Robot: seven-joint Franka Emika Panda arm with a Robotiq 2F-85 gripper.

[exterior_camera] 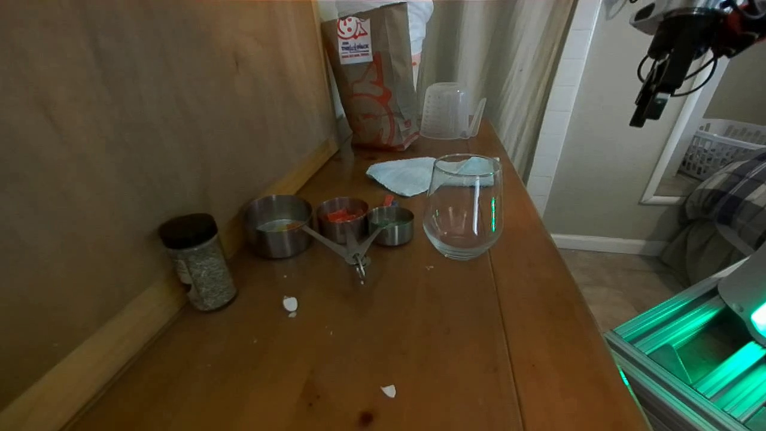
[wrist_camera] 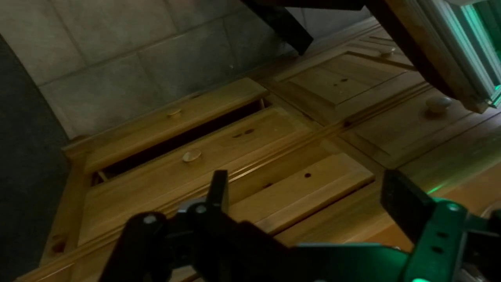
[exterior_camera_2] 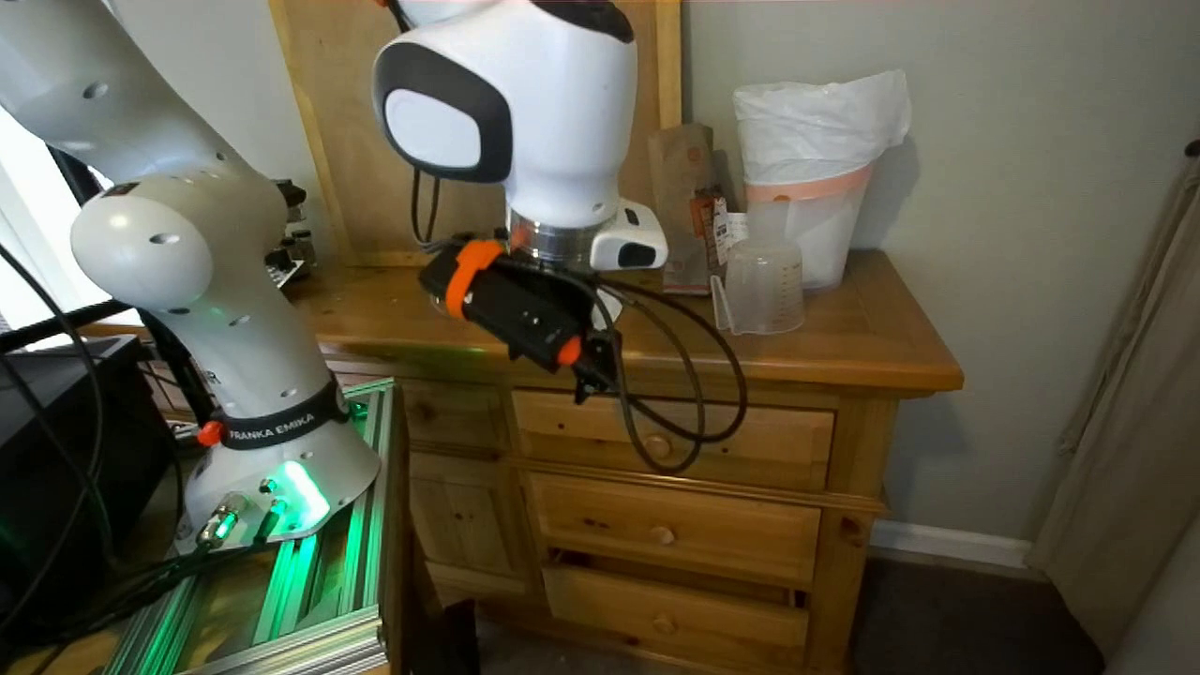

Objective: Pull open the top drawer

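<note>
Claw [wrist_camera: 306, 190] hangs in front of the counter [exterior_camera_2: 867, 352], its jaws spread wide apart. The top drawer [exterior_camera_2: 773, 445] sits just beneath the counter's edge, above the middle drawer [exterior_camera_2: 741, 539]; below that, the bottom drawer [exterior_camera_2: 722, 630] stands partway open.

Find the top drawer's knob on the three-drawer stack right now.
The top drawer's knob sits just right of centre in an exterior view, behind looping black cables and directly above the middle drawer's knob.
</note>
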